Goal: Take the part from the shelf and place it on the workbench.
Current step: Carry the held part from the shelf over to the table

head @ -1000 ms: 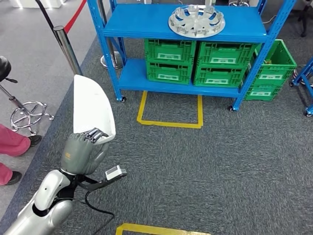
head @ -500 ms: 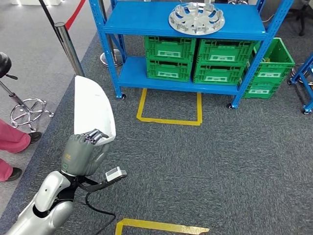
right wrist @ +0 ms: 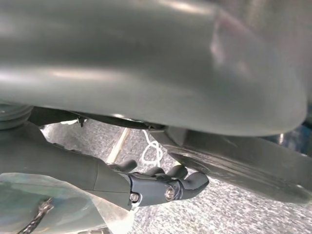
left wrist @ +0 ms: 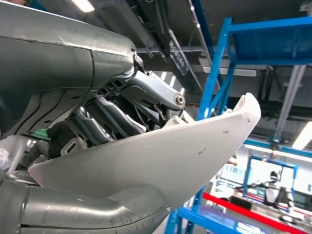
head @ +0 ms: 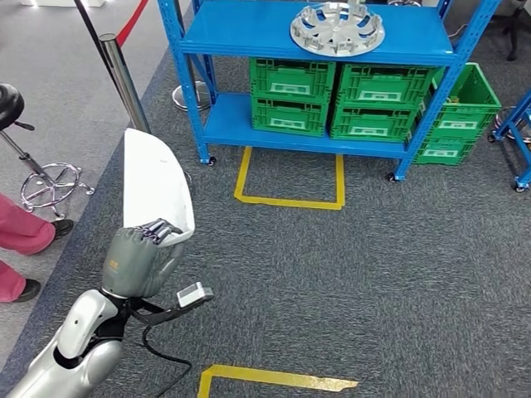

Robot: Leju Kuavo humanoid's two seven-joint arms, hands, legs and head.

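Observation:
A white curved shell part (head: 153, 186) stands upright at the lower left of the head view, over the grey carpet. My left hand (head: 138, 259) grips its lower edge, dark fingers hooked over the rim. In the left wrist view the same white part (left wrist: 165, 161) lies between the fingers (left wrist: 110, 117) and the thumb. My right hand (right wrist: 162, 187) shows in the right wrist view above the carpet, its dark fingers loosely extended with nothing in them.
A blue shelf (head: 250, 33) stands ahead with a silver wheel cover (head: 337, 27) on top and green crates (head: 291, 91) below. Yellow floor tape (head: 288, 201) marks a box before it. A stanchion post (head: 122, 75), a stool (head: 46, 182) and a person's pink-clad legs (head: 21, 236) are at left.
The whole picture has shifted a little, so the camera has moved; the yellow tape at the bottom edge shows more fully. The left hand holds the white part as before.

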